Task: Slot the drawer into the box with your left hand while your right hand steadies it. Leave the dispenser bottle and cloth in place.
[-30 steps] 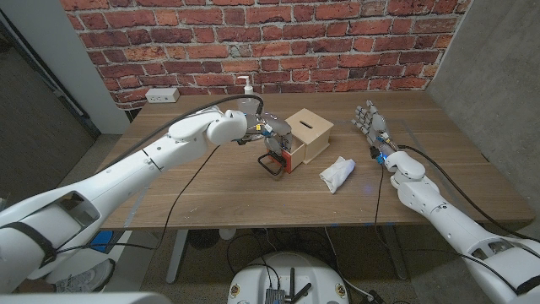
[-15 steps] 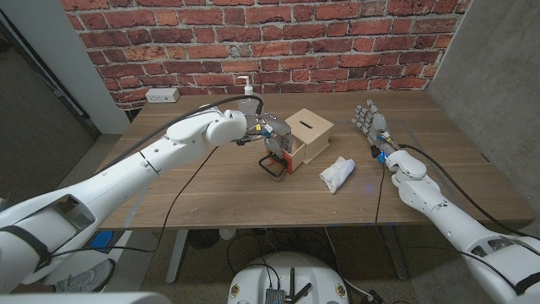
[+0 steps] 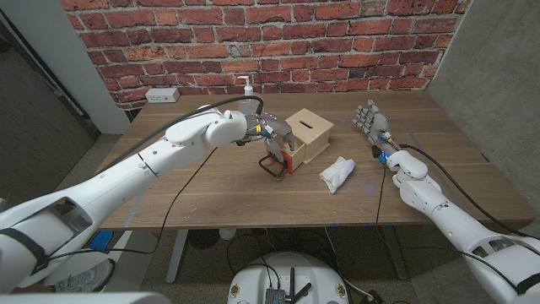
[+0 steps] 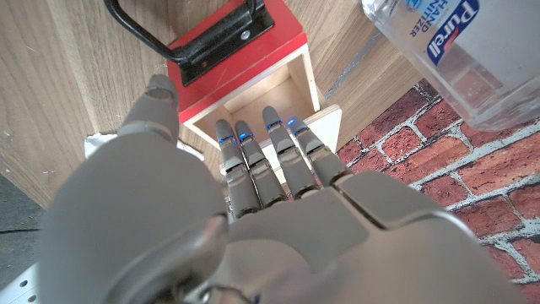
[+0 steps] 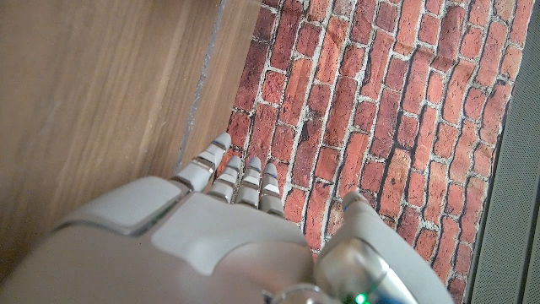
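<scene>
The light wooden box (image 3: 310, 133) stands mid-table with a slot in its top. Against its left front side is the drawer (image 3: 285, 157), with a red front and a black handle (image 3: 271, 167) pointing at me. My left hand (image 3: 272, 133) is opening and letting go of the drawer. In the left wrist view its fingers (image 4: 278, 156) reach into the drawer's open cavity (image 4: 261, 105) and the thumb lies by the red front (image 4: 240, 59). My right hand (image 3: 369, 118) stands open with its fingers up, well to the right of the box and touching nothing.
A clear dispenser bottle (image 3: 246, 91) stands behind my left forearm and shows close up in the left wrist view (image 4: 447, 42). A white cloth (image 3: 337, 174) lies right of the drawer. A power strip (image 3: 160, 95) sits at the back left by the brick wall.
</scene>
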Controlling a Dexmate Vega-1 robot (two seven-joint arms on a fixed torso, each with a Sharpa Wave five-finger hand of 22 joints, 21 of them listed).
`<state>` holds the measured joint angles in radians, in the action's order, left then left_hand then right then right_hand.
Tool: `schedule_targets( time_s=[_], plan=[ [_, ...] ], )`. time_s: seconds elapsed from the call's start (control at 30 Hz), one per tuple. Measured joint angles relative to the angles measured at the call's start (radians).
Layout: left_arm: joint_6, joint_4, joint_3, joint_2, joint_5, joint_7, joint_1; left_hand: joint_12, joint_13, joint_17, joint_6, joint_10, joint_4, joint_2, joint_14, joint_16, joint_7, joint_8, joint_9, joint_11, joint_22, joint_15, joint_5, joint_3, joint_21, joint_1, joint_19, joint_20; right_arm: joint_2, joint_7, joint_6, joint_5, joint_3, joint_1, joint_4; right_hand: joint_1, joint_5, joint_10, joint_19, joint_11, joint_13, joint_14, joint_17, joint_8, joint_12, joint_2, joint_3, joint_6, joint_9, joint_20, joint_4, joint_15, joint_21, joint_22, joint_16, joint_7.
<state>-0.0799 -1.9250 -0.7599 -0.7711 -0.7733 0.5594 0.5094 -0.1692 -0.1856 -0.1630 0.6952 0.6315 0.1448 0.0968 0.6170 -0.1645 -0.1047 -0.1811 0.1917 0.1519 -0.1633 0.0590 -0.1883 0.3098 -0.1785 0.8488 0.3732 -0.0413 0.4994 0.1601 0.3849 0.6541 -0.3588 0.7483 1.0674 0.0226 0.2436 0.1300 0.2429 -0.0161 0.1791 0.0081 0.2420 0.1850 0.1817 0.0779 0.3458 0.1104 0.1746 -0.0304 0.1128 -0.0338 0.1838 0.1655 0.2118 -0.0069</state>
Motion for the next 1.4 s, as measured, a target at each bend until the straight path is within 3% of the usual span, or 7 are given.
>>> schedule_targets(
  time_s=[0.03,0.23,0.7,1.0,1.4],
  plan=[
    [0.002,-0.029,0.012,-0.008,0.0,-0.002,0.018,0.0,0.0,0.0,-0.009,-0.012,-0.003,-0.004,-0.011,0.0,0.003,0.0,-0.001,-0.004,0.0,0.0,0.0,-0.003,0.0,-0.006,-0.004,-0.004,0.001,0.001,0.0,0.004,0.001,0.0,0.0,0.0,0.0,0.0,0.0,0.0,0.0,0.0,0.0,0.0,0.0,0.0,0.0,0.0,0.0,0.0,0.0,0.0,0.0,0.0,0.0,0.0],
    [0.016,-0.047,0.023,-0.012,-0.002,-0.016,0.032,0.0,0.0,0.0,-0.039,-0.051,-0.008,-0.008,-0.06,0.0,0.014,0.0,-0.001,-0.027,0.0,-0.007,0.001,-0.016,0.0,-0.033,-0.023,0.002,0.005,0.006,0.0,0.006,0.002,0.0,0.001,0.0,0.0,0.0,0.0,0.0,0.0,0.0,0.0,0.0,0.0,0.0,0.0,0.0,0.0,0.0,0.0,0.0,0.0,0.0,0.0,0.0],
    [0.087,-0.119,0.079,-0.02,0.016,-0.08,0.105,0.0,0.0,-0.003,-0.055,-0.066,-0.026,-0.04,-0.078,-0.006,0.022,0.0,-0.001,-0.03,0.0,-0.011,0.004,-0.026,0.0,-0.078,-0.032,0.0,0.019,0.024,-0.001,0.004,0.002,-0.01,0.004,0.0,0.0,0.0,0.0,0.0,0.0,0.0,0.0,0.0,0.0,0.0,0.0,0.0,0.0,0.0,0.0,0.0,0.0,0.0,0.0,0.0],
    [0.186,-0.172,0.135,-0.012,0.075,-0.159,0.191,-0.005,0.0,-0.003,-0.072,-0.078,-0.035,-0.055,-0.089,-0.006,0.033,0.0,-0.001,-0.033,0.0,-0.01,0.004,-0.017,0.0,-0.094,-0.032,0.0,0.045,0.02,-0.003,-0.03,-0.008,-0.009,0.036,0.0,0.0,0.0,0.0,0.0,0.0,0.0,0.0,0.0,0.0,0.0,0.0,0.0,-0.002,0.0,0.0,0.0,0.0,0.0,0.0,0.0],
    [0.325,-0.235,0.188,0.007,0.185,-0.287,0.304,-0.005,0.0,0.0,-0.077,-0.084,-0.038,-0.077,-0.097,-0.006,0.038,0.0,-0.006,-0.038,0.0,-0.013,0.0,-0.013,0.0,-0.097,-0.029,-0.003,0.104,-0.037,-0.006,-0.159,-0.051,0.004,0.111,0.0,0.0,0.0,-0.004,0.0,0.0,0.0,0.0,0.0,0.0,0.0,0.0,0.0,-0.003,-0.004,0.0,0.0,0.0,0.0,0.0,-0.007]
  ],
)
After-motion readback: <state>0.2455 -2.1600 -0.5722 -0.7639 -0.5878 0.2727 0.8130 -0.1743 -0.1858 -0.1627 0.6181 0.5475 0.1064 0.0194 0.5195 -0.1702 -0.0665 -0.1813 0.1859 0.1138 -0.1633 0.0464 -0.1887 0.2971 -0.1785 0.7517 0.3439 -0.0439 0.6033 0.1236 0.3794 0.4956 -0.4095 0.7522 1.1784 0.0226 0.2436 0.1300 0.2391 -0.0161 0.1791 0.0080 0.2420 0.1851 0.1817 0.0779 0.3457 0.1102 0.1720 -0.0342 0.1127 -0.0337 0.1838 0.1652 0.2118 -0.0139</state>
